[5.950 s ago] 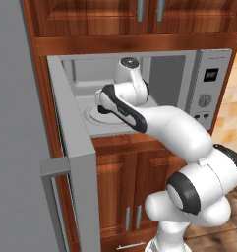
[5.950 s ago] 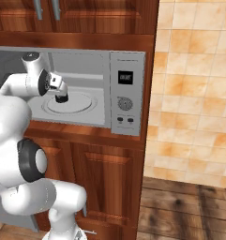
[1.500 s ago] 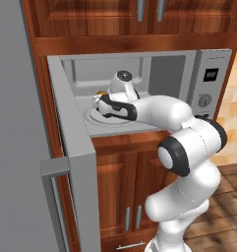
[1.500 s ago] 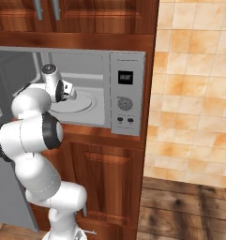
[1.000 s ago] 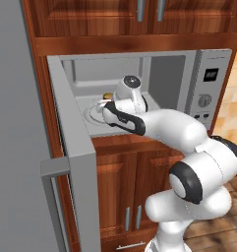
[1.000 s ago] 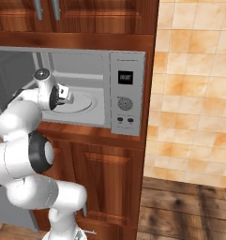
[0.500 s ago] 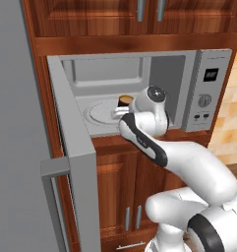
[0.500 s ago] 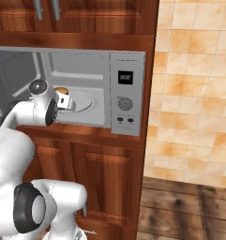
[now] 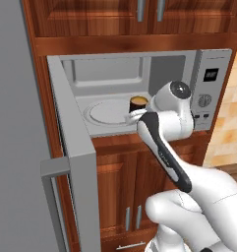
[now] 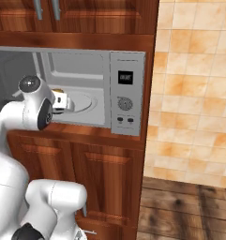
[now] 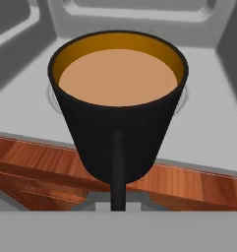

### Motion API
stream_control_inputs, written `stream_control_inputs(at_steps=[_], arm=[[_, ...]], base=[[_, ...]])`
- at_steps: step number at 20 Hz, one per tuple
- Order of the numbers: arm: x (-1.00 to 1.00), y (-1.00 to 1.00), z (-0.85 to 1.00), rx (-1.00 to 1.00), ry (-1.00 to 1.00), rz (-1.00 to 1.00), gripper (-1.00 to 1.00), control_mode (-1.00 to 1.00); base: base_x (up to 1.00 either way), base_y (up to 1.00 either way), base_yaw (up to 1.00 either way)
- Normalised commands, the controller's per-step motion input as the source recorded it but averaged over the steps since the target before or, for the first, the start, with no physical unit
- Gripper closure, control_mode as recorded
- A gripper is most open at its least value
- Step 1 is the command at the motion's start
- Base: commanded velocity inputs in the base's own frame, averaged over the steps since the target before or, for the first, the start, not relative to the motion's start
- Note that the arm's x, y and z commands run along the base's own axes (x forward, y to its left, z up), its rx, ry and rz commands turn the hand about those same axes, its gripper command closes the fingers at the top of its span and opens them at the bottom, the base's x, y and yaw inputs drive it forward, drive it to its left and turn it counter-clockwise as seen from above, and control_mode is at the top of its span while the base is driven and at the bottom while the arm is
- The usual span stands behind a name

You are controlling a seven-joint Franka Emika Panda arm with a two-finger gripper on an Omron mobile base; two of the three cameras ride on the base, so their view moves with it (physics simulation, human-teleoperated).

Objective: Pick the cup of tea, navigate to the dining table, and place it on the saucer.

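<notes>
**Cup in hand at the microwave mouth; the table lies elsewhere**

At far left hangs the open microwave door (image 9: 73, 162), swung out toward the robot. Right of it is the grey microwave cavity (image 9: 110, 78), with the round turntable plate (image 9: 109, 111) on its floor. The cup of tea (image 9: 138, 103) sits at the right front of that opening, past the plate's right edge and just above the cavity's front lip. In the hand view the cup (image 11: 118, 103) stands upright directly ahead of the gripper (image 11: 118, 204), its handle pointing straight back at the hand and the tan tea level. The cup hangs clear of the cavity floor with the wooden cabinet front (image 11: 36, 167) showing beneath it, so I judge the gripper closed on the handle, though the fingertips themselves are hidden. Further right comes the control panel (image 9: 210, 88), then the tiled wall (image 10: 194, 89).

The relation that matters: the cup's axis is vertical and it lies straight forward of the hand, so the pull-out should run straight back toward the robot, keeping it level.
</notes>
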Motion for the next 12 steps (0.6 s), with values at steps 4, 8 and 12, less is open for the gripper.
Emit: stream_control_inputs(at_steps=[4, 8, 12], arm=[[-0.99, -0.28, 0.01, -0.11, -0.01, 0.06, 1.0, -1.0], [-1.0, -0.2, 0.11, -0.01, -0.1, 0.0, 1.0, -1.0], [-0.82, -0.17, 0.2, 0.0, -0.1, 0.0, 1.0, -1.0]], base=[[0.0, 0.0, 0.0], [0.0, 0.0, 0.0], [0.0, 0.0, 0.0]])
